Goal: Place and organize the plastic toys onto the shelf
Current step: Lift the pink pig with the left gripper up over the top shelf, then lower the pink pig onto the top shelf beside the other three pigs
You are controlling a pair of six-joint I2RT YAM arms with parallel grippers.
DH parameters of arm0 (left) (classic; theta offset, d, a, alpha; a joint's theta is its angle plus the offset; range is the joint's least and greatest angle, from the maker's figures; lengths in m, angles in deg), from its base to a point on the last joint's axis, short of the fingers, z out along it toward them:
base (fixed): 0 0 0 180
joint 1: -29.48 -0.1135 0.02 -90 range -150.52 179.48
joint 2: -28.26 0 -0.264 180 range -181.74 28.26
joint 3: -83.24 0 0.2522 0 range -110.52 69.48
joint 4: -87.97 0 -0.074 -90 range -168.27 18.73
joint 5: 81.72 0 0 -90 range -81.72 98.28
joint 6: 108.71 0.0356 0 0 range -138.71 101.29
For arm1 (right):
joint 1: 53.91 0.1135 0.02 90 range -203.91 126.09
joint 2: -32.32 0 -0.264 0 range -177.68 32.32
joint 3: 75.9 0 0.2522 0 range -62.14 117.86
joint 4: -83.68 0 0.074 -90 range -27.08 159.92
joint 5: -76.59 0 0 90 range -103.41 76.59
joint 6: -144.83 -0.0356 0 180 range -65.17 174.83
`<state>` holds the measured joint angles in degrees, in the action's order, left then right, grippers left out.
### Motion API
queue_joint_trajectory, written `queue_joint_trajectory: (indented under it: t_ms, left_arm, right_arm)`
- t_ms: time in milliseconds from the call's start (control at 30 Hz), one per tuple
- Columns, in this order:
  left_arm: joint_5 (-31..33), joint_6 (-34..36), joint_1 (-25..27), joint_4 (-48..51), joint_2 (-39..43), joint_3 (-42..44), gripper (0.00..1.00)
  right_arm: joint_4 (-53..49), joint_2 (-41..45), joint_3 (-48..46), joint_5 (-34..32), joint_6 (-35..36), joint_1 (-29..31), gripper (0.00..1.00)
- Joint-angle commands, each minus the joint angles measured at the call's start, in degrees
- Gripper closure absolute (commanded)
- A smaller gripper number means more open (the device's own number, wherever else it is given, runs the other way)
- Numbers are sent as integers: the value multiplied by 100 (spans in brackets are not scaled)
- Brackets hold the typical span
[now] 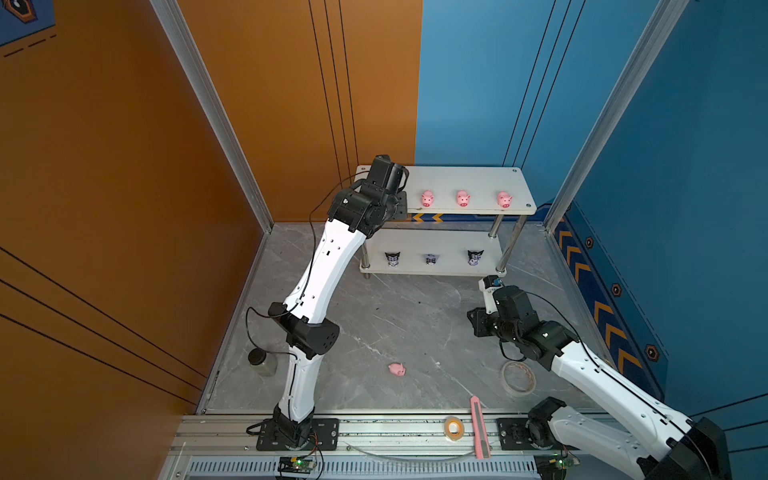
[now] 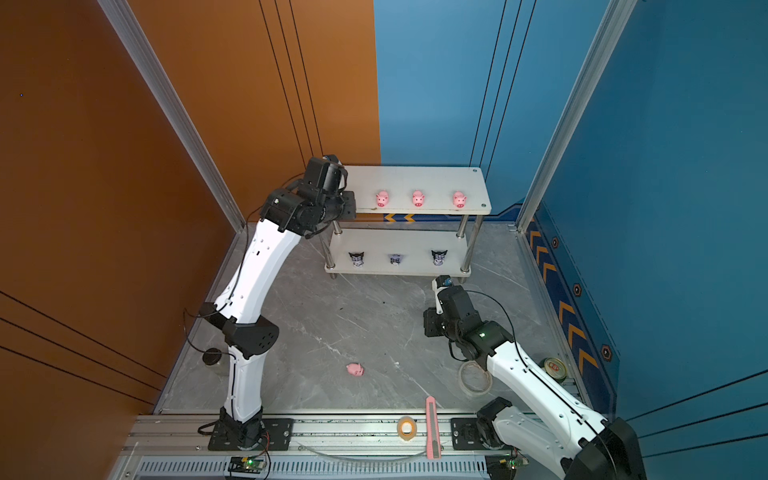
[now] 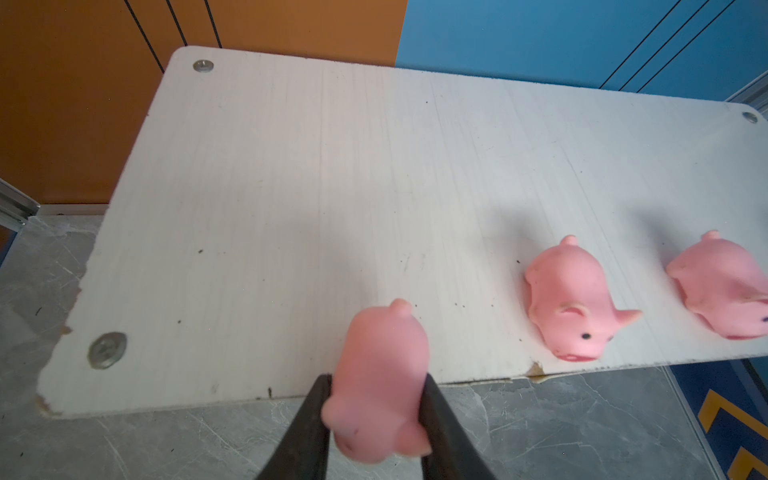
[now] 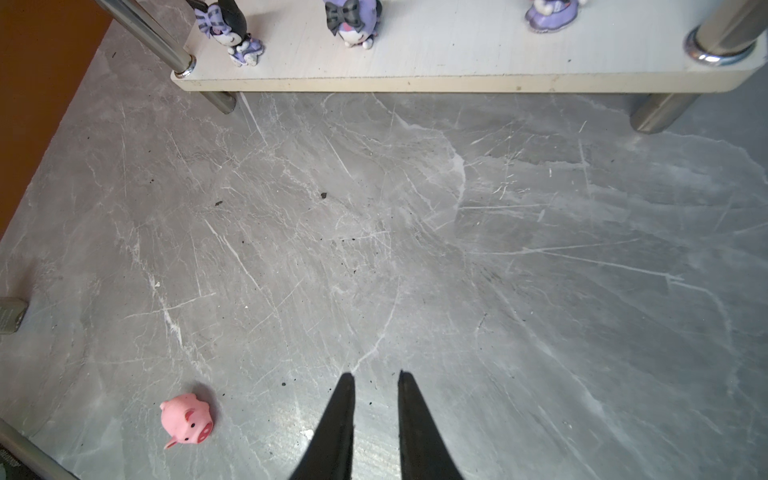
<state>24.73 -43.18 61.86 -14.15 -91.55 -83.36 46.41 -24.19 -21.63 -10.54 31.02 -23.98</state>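
Left claw [image 3: 377, 379]: partly closed, clamped on the flanks of a pink pig [image 3: 380, 365]. Held at the 9 o'clock end of the shelf [image 3: 291, 187], over the near edge of the upper board, with the snout end overhanging that edge and the tail end above the board. Contact with the board: cannot tell.

Right claw [image 4: 376, 376]: narrowly parted, gripping nothing, poised above the desk [image 4: 540, 270] at 5 o'clock from the shelf.

Standing on the upper board in both top views: row of three pigs [image 1: 463, 198], running toward 3 o'clock. On the lower board: three figurines [image 1: 432, 259]. Lying on the desk at 6 o'clock from the shelf, well apart from it: loose pig [image 1: 397, 369], not yet collected.

Likely faults and causes:

1. Fall from the edge. Cause: release with much of the body past the near edge. Carry further toward 12 o'clock before opening.
2. Rollover or bounce. Cause: release from a tilted or raised pose; body apparently soft and rounded.
3. Knocked neighbour. Cause: drift toward 3 o'clock, with the nearest standing pig [image 3: 569, 299] close by.
4. Shaken shelf. Cause: finger or wrist contact with the board edge or corner leg during lowering or withdrawal. Possible result: toppled figurines below.
5. Crooked row. Cause: placement out of line with the standing pigs.
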Motion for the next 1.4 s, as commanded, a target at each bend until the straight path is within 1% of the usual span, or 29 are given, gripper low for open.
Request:
queue_joint_trajectory:
  t_ms: [0, 133, 500, 667, 900, 1000, 1100, 1200, 1367]
  left_arm:
    - [203, -159, 57, 45, -5, -132, 65]
    - [385, -337, 84, -86, -110, -132, 65]
    - [333, -715, 118, -681, -332, -132, 64]
    - [452, -721, 172, -741, -394, -133, 63]
    - [547, -771, 202, -740, -434, -50, 59]
    - [653, -744, 222, -734, -399, 16, 62]
    - [802, -706, 255, -730, -325, 80, 62]
    - [894, -651, 286, -726, -264, 108, 58]
    - [877, -655, 320, -729, -227, 143, 57]
  right_arm:
    - [79, 13, -83, 136, 83, -39, 79]
    - [106, -18, -104, 168, 79, -40, 79]
    - [109, 35, -273, 179, 142, -136, 79]
    - [144, 65, -311, 244, 149, -187, 79]
    - [161, 44, -336, 302, 158, -225, 79]
    - [170, 59, -357, 312, 149, -239, 79]
    - [177, 53, -365, 324, 149, -251, 79]
    - [190, 35, -352, 345, 149, -251, 79]
    - [206, 9, -347, 355, 138, -260, 78]
